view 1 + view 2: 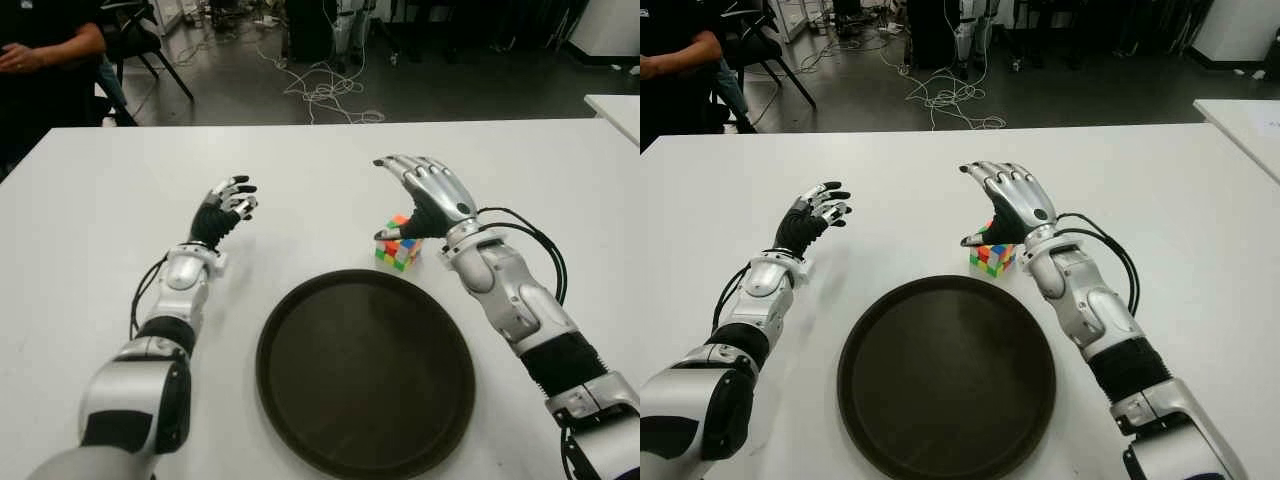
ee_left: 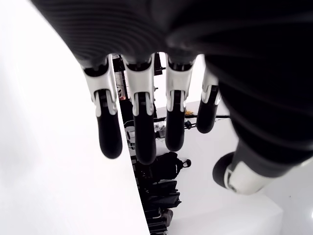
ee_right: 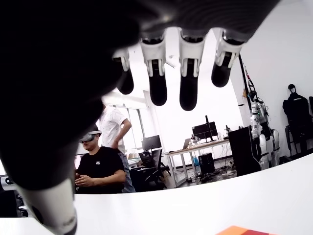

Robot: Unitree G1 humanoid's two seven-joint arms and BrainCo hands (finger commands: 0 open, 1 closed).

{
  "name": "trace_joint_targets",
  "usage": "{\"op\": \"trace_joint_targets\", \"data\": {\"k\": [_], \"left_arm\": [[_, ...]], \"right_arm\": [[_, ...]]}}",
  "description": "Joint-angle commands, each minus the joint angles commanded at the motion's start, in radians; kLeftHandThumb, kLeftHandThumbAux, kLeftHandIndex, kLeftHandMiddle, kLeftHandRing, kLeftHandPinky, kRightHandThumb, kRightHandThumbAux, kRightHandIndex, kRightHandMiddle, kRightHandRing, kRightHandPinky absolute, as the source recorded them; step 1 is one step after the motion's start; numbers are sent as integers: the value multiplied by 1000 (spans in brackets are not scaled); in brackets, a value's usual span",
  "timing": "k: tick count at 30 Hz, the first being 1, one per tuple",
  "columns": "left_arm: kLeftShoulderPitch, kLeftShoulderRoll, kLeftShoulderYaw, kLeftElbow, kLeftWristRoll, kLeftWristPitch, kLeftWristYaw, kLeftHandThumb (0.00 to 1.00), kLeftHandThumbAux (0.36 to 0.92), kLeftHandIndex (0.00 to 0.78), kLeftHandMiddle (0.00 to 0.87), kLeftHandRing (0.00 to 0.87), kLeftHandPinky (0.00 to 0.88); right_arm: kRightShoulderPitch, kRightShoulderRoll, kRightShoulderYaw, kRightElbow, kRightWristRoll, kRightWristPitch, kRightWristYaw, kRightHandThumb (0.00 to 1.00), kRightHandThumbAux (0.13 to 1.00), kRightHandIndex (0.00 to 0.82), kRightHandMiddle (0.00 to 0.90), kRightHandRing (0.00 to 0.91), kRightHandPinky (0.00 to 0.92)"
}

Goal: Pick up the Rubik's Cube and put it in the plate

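Observation:
The Rubik's Cube [image 1: 398, 246] sits on the white table [image 1: 90, 220] just beyond the far right rim of the round dark plate [image 1: 365, 375]. My right hand [image 1: 420, 195] hovers over the cube with its fingers spread, the thumb beside the cube's near left corner; nothing is held. A sliver of the cube [image 3: 247, 230] shows in the right wrist view, below the open fingers [image 3: 188, 85]. My left hand [image 1: 228, 205] shows to the left of the plate, fingers relaxed and holding nothing. The plate has nothing in it.
A person in black [image 1: 45, 45] sits beyond the table's far left corner. Chairs and cables [image 1: 320, 90] lie on the floor past the far edge. Another white table [image 1: 615, 105] stands at the right.

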Motion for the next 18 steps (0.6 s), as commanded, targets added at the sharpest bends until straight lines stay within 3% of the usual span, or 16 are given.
{"op": "trace_joint_targets", "data": {"k": [18], "left_arm": [[3, -2, -3, -3, 5, -9, 10, 172, 649, 200, 252, 295, 368]], "right_arm": [[-16, -4, 23, 15, -2, 49, 89, 0, 740, 120, 164, 153, 110]]}}
